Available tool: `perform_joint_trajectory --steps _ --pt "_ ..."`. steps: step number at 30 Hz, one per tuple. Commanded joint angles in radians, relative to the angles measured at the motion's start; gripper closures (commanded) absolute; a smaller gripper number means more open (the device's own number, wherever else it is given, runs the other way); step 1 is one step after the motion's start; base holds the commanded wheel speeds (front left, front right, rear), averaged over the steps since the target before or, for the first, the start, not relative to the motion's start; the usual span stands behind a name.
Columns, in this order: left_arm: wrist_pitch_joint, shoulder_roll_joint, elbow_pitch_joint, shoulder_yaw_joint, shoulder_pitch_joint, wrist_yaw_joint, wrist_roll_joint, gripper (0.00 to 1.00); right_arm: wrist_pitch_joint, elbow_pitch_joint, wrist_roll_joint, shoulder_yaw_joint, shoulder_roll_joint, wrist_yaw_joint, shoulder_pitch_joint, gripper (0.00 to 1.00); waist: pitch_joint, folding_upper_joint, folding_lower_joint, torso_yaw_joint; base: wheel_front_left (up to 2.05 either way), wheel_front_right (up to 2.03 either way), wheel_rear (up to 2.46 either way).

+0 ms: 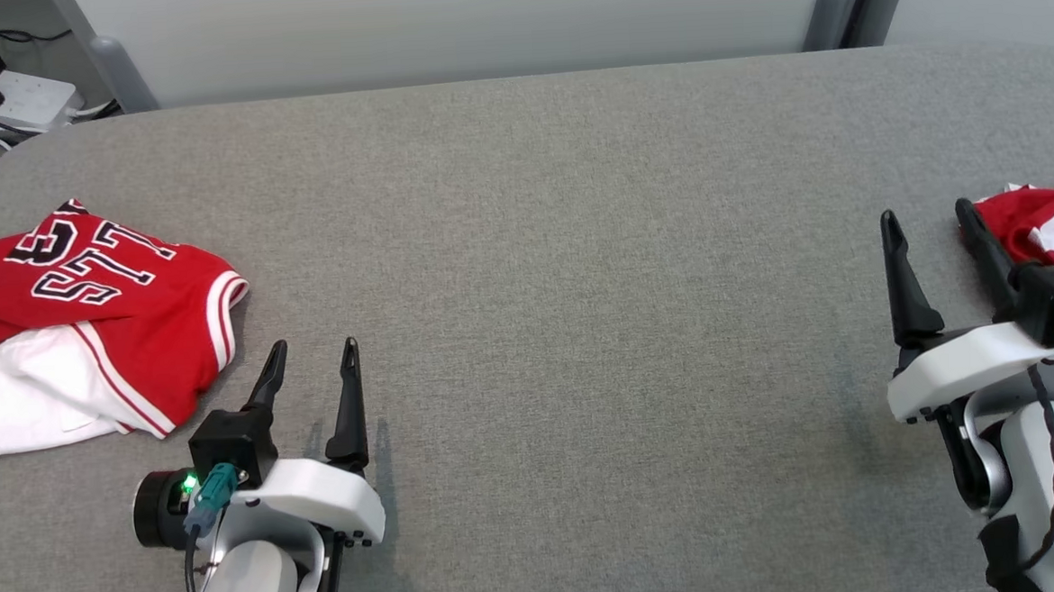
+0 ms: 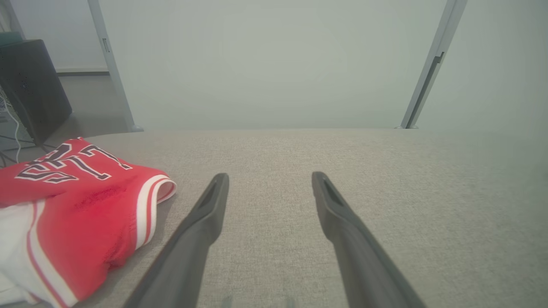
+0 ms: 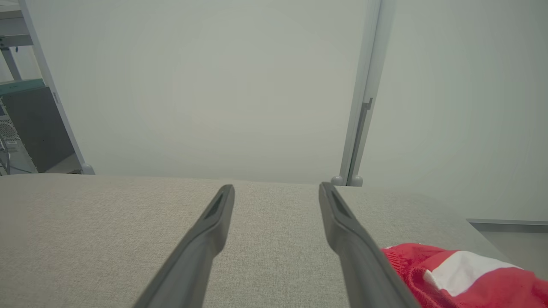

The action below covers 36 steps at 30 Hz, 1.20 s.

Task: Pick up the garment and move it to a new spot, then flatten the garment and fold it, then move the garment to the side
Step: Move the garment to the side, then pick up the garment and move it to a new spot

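Both tools hover well above the grey fabric worktop [image 1: 542, 241], fingers pointing toward its far edge. The left tool [image 1: 314, 345] has its two dark fingers spread apart with nothing between them; its wrist view shows the same gap [image 2: 269, 176] over bare cloth surface. Just to the outer, left side of this tool lies a red jersey [image 1: 121, 299] with white-striped trim, dark outlined lettering and a white layer showing underneath. It is folded into a loose pile, and its striped hem [image 2: 160, 190] is near the left finger but apart from it. The right tool [image 1: 927, 212] also stands with its fingers wide apart and empty, as its own wrist view confirms [image 3: 277, 186]. Just beside its outer, right finger sits a bunched red-and-white garment [image 1: 1051, 223], partly cut off by the head view's edge. In the right wrist view the same garment [image 3: 462, 278] lies low at that finger's right, and whether cloth and finger touch cannot be told. Between the two tools the worktop stretches bare.
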Motion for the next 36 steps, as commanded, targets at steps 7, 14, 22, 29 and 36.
perform_joint_trajectory --steps 7,14,22,29,36 --pt "-0.010 0.012 -0.045 0.097 0.067 0.011 0.050 0.00 -0.010 -0.058 0.021 0.030 0.013 0.004 0.095 0.00 -0.063 0.0000 0.0000 0.041 0.00 0.00 0.00" --pt "-0.010 0.012 -0.075 0.139 0.149 0.015 0.074 0.00 -0.010 -0.062 0.025 0.022 0.027 0.004 0.178 0.00 -0.111 0.0000 0.0000 0.053 0.00 0.00 0.00" --pt "-0.010 0.012 -0.101 0.157 0.199 0.016 0.087 0.00 -0.010 -0.069 0.020 -0.005 0.046 0.004 0.227 0.00 -0.128 0.0000 0.0000 0.052 0.00 0.00 0.00" --pt "-0.010 0.012 -0.105 0.157 0.202 0.014 0.084 0.00 -0.010 -0.069 0.015 -0.004 0.050 0.004 0.232 0.00 -0.128 0.0000 0.0000 0.056 0.00 0.00 0.00" --pt "-0.010 0.012 -0.095 0.151 0.188 0.023 0.060 0.00 -0.010 -0.071 0.024 0.050 0.051 0.004 0.225 0.00 -0.107 0.0000 0.0000 0.119 0.00 0.00 0.00"
